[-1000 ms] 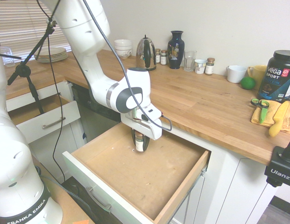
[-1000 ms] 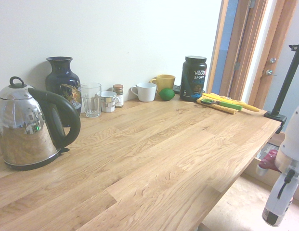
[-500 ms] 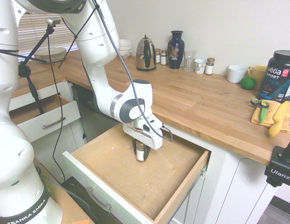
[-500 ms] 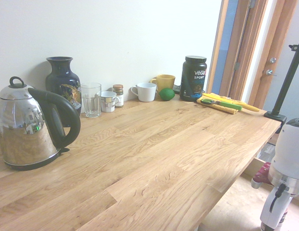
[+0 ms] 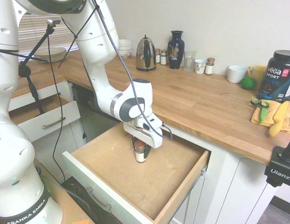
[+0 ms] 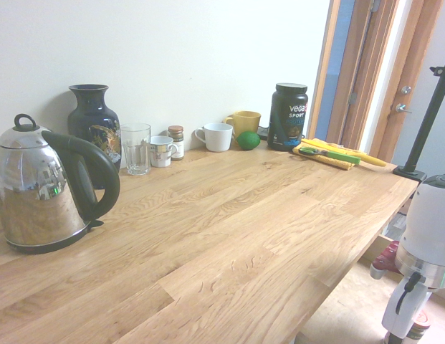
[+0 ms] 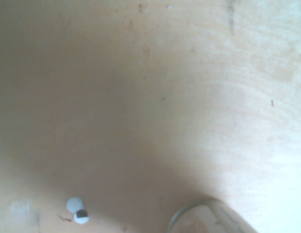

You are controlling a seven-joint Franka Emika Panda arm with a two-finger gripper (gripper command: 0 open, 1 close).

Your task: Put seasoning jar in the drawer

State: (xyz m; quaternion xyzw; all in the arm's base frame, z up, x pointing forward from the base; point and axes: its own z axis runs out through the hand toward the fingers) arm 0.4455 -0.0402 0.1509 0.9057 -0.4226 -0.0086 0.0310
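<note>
Straddling seasoning jar (image 5: 140, 152), claw (image 5: 140, 145) parted

The white arm (image 5: 100, 56) is seen descending from the upper left of the first exterior view, bent at a rounded joint, with the wrist turned so that the gripper (image 5: 140, 150) is pointed straight down. The fingers are visible beneath the hand's body, parted around the jar. In the second exterior view only the hand's white housing (image 6: 430, 236) is shown at the right edge.
</note>
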